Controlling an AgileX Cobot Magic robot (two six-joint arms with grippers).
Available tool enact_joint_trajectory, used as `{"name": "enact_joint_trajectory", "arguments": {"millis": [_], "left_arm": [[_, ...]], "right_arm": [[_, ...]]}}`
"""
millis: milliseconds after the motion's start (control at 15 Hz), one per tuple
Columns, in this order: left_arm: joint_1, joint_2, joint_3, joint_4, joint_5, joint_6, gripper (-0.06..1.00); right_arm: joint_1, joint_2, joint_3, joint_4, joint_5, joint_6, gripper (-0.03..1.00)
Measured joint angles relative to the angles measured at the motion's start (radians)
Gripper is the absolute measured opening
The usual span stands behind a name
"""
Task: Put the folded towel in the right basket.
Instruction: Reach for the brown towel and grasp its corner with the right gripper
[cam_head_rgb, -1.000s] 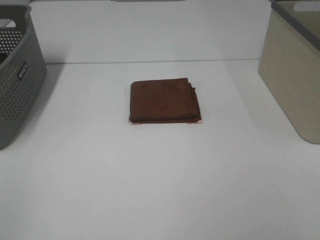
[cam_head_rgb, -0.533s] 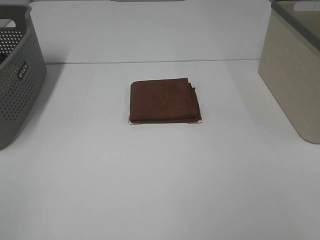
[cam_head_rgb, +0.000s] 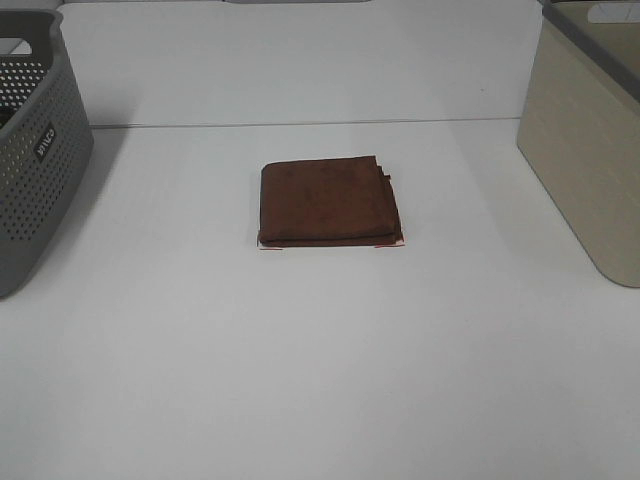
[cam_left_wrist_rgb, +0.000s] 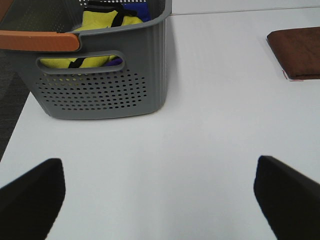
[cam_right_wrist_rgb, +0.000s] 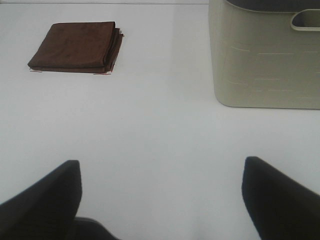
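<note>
A folded brown towel (cam_head_rgb: 328, 201) lies flat in the middle of the white table; it also shows in the left wrist view (cam_left_wrist_rgb: 297, 52) and the right wrist view (cam_right_wrist_rgb: 77, 46). The beige right basket (cam_head_rgb: 590, 130) stands at the table's right edge, and shows in the right wrist view (cam_right_wrist_rgb: 265, 55). Neither gripper appears in the exterior view. My left gripper (cam_left_wrist_rgb: 160, 197) is open and empty, over bare table near the grey basket. My right gripper (cam_right_wrist_rgb: 162, 197) is open and empty, over bare table short of the beige basket.
A grey perforated basket (cam_head_rgb: 30, 150) stands at the table's left edge; in the left wrist view (cam_left_wrist_rgb: 100, 80) it holds yellow and blue cloth. A table seam runs across the back.
</note>
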Motion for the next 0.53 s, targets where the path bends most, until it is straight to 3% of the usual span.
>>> {"name": "enact_joint_trajectory", "arguments": {"millis": [533], "left_arm": [[0.000,0.000,0.000,0.000,0.000,0.000,0.97]], "right_arm": [[0.000,0.000,0.000,0.000,0.000,0.000,0.82]]}}
